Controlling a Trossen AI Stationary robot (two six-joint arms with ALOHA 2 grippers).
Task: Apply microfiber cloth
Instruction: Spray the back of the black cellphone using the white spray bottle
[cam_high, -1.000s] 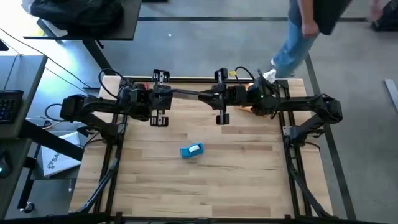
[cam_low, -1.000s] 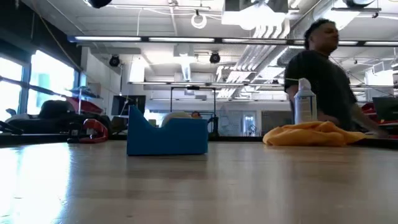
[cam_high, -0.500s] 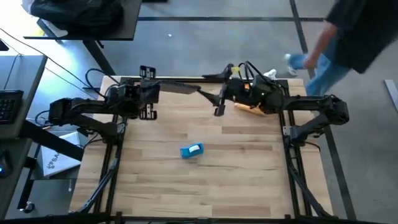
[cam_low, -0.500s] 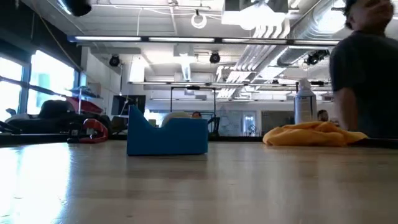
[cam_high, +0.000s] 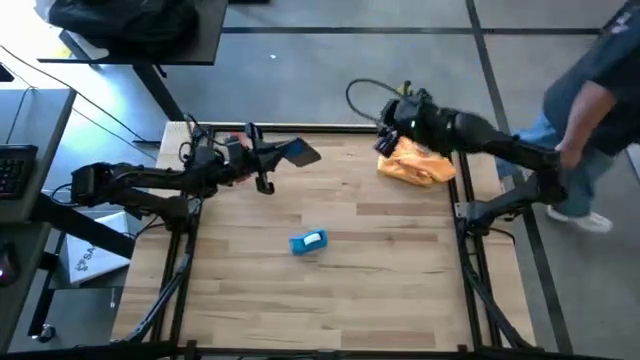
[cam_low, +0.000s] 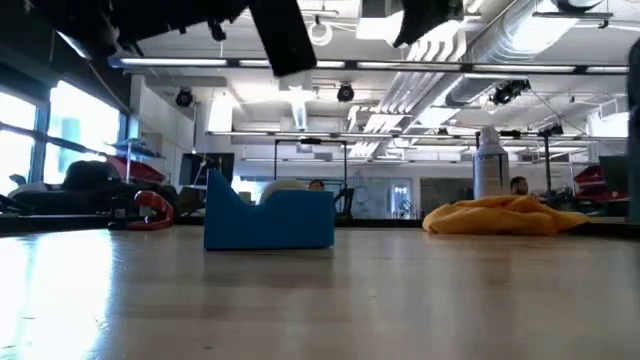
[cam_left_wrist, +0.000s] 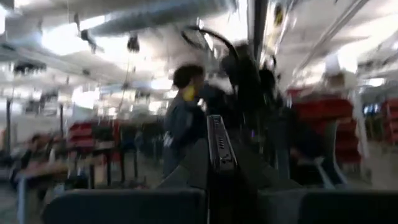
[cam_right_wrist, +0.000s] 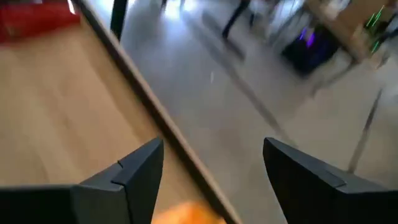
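- The right pincer (cam_high: 392, 128) hangs over the far right part of the desk (cam_high: 330, 290), close to its far edge, and its two fingers (cam_right_wrist: 134, 171) stand wide apart with nothing between them.
- The microfiber cloth (cam_high: 415, 163) lies crumpled on the desk just under and beside this pincer, a little toward the near side; in the right wrist view only a small orange corner (cam_right_wrist: 186, 214) shows between the fingers.
- In the low view the cloth (cam_low: 500, 215) is a low folded heap flat on the wood, with a white spray bottle (cam_low: 487, 163) standing behind it.
- The left pincer (cam_high: 270, 155) is raised above the far left part of the desk and is clenched on a black phone (cam_high: 300, 152), held on its thin edge (cam_left_wrist: 219, 146) between the fingers.
- A small blue block (cam_high: 308, 242) stands alone near the middle of the desk, well apart from both pincers and from the cloth.
- The cloth is near the far edge and the right edge of the desk; toward the near side of the cloth the wood is bare.
- A person (cam_high: 585, 120) stands on the floor beyond the right edge, near the right arm's base.
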